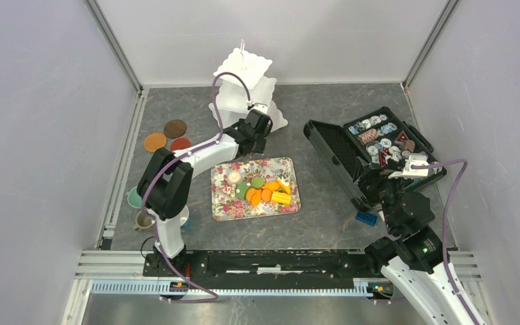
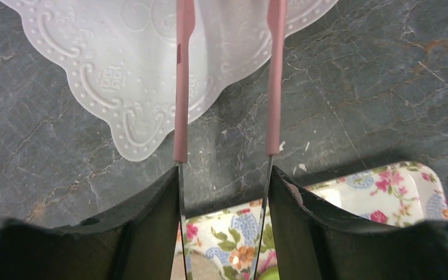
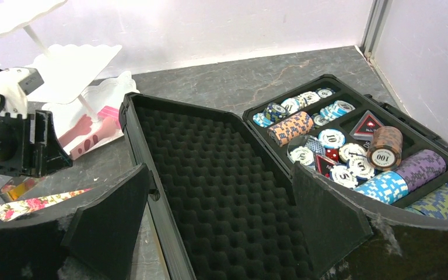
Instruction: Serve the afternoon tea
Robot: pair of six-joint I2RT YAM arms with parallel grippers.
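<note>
Small orange, green and yellow toy cakes lie on a floral tray. Three brown and orange saucers sit at the far left, and a teal cup and a tan cup stand by the left arm's base. My left gripper holds metal tongs with pink tips. The tongs reach over the bottom plate of a white tiered stand, with a pink piece showing at their tips. My right gripper hangs open over the foam lid of the black case.
The white tiered stand rises at the back centre. The open black case holds patterned discs on the right. A small blue brick lies in front of it. Walls close in on three sides.
</note>
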